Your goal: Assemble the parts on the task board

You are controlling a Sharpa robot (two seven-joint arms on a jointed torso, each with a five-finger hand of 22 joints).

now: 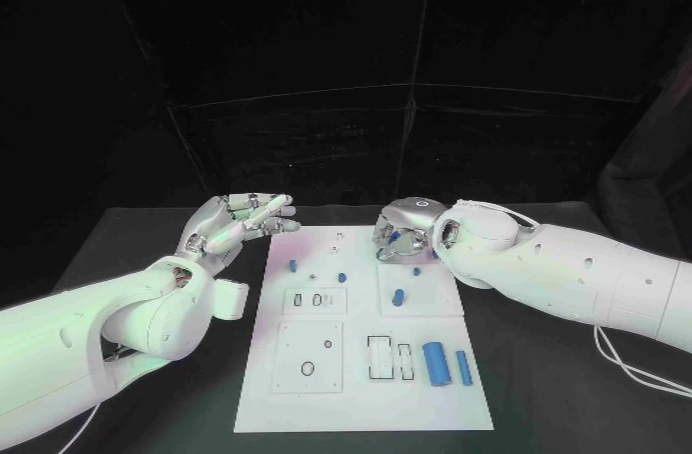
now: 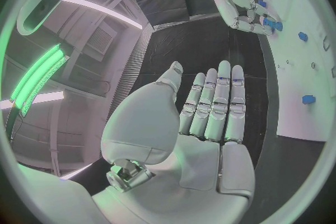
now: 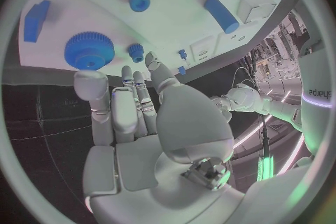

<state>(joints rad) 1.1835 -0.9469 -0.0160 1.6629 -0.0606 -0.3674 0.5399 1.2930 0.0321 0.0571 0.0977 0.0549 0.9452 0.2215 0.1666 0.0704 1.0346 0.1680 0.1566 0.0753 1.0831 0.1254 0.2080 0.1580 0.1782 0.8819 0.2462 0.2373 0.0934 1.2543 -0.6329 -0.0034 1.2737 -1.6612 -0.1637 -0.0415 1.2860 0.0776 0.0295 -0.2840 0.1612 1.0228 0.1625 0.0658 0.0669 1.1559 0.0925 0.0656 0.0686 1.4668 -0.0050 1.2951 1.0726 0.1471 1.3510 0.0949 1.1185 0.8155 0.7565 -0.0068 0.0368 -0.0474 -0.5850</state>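
Several small blue plastic parts (image 1: pixel 434 362) lie loose on the flat white task board (image 1: pixel 368 404), so assembly seems barely begun, with the left hand (image 1: pixel 238 222) spread empty beside its far corner and the right hand (image 1: pixel 405 230) hovering empty, fingers apart, over its far edge.

The left hand (image 1: pixel 240 221) sits left of centre in the head view, empty, fingers straight and slightly apart. The right hand (image 1: pixel 402 230) is just right of centre, fingers curled, holding nothing.
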